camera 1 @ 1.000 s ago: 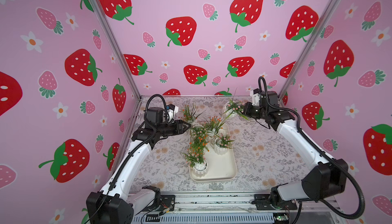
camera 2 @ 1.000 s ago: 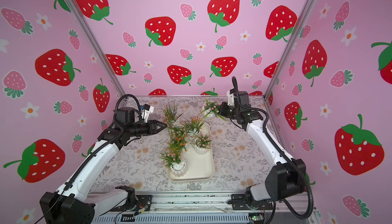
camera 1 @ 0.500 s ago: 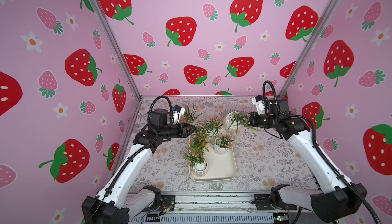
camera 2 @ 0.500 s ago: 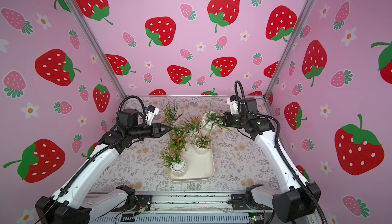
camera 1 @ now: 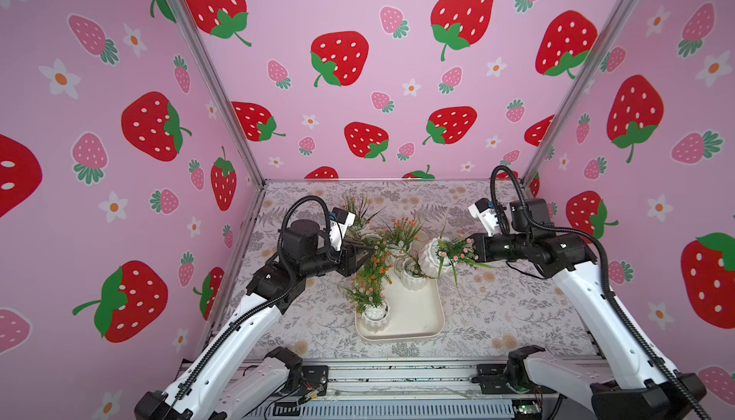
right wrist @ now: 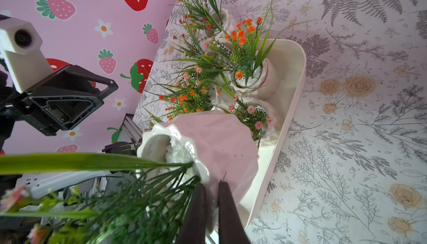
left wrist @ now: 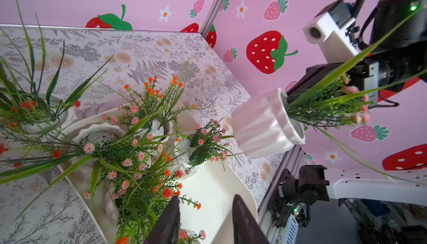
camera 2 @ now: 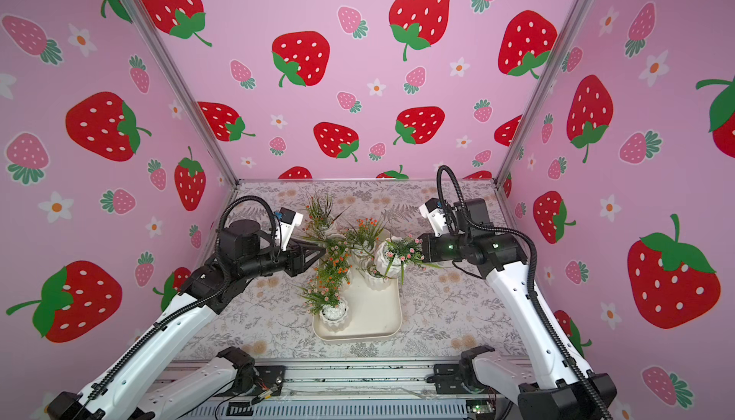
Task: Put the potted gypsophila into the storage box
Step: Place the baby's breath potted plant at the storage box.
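Within the last second our right pincer (right wrist: pixel 210 186) has swung in from the far edge of the flower-printed tabletop (camera 1: pixel 517 298). It now hangs over the right rim of the shallow cream-white plastic storage box (camera 1: pixel 415 310), pressed together on the lip of a small white ribbed pot of pink-flowered gypsophila (camera 1: pixel 433 255), which is tipped sideways. Our left pincer (left wrist: pixel 206 199), half spread and empty, has closed in on the box's sprigs. We judge that righting and lowering remain. Another white ribbed pot (left wrist: pixel 64 117) stands outside the box.
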